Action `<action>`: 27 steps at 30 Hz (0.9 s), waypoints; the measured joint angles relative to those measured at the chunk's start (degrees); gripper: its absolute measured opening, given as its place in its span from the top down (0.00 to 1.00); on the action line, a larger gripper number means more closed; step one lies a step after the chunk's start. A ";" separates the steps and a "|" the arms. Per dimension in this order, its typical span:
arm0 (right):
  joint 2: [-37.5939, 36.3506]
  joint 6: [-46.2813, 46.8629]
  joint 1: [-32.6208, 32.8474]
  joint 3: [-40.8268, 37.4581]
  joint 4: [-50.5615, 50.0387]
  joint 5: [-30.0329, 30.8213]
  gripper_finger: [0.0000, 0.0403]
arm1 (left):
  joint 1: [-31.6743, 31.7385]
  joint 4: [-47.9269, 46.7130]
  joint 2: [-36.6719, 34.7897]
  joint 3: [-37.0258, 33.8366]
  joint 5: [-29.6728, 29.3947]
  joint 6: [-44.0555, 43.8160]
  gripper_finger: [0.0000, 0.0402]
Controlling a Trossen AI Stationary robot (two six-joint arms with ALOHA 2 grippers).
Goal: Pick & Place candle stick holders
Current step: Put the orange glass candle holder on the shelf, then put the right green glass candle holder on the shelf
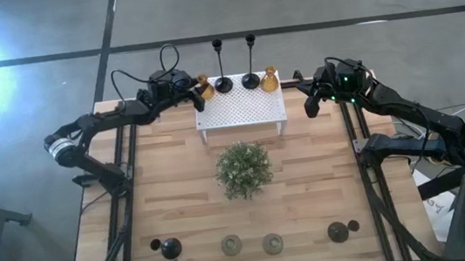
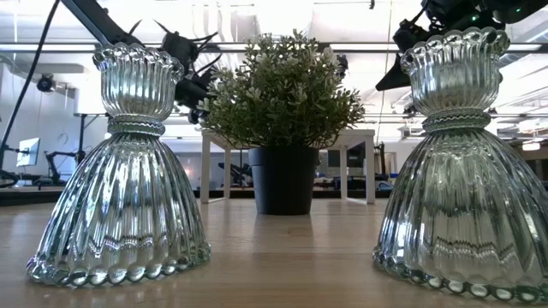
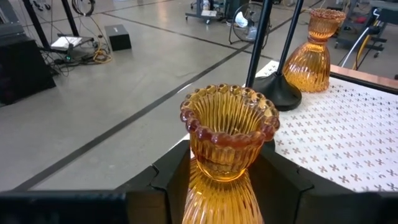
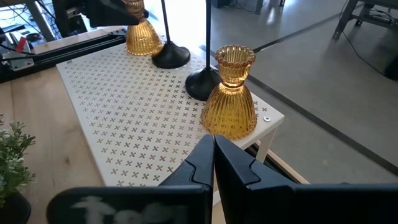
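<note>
Candle stick holders are the task items, and one amber glass holder (image 3: 229, 134) stands between the fingers of the left gripper (image 1: 198, 93) at the left rear corner of the white perforated stand (image 1: 240, 110). The fingers flank the narrow neck below the beaded cup; whether they clamp the glass or stand just clear of it cannot be told. The base appears to rest on the stand.

Beside it stand two tall black holders (image 1: 224, 84), then a second amber holder (image 4: 233, 93) at the stand's right rear corner. The right gripper (image 4: 213, 155) hovers just off that corner with its fingers fully closed and empty.

A bushy green plant (image 1: 243, 170) sits mid-table. Along the front edge stand two short black holders (image 1: 169, 247) and two pale glass holders (image 2: 128, 171), well apart from both arms.

Handling judgement: the ribbed glass is rigid, brittle and probably slippery, with weight low in the flared skirt. Take hold at the neck, where the beaded rim above blocks slipping. Set it down vertically, without impact, clear of the thin black stems.
</note>
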 joint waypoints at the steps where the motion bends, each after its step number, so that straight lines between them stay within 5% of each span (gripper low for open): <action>1: 0.00 0.00 0.00 0.00 0.00 0.00 0.98 | 0.07 -0.35 -0.26 -0.02 0.02 -0.05 0.59; 17: 0.00 0.02 -0.02 0.00 0.00 0.00 0.98 | 0.22 -2.61 -0.64 1.23 0.21 1.46 0.21; 27: 0.00 0.00 -0.02 0.00 0.00 0.00 0.98 | 0.22 -4.11 -4.81 1.36 0.19 1.74 0.17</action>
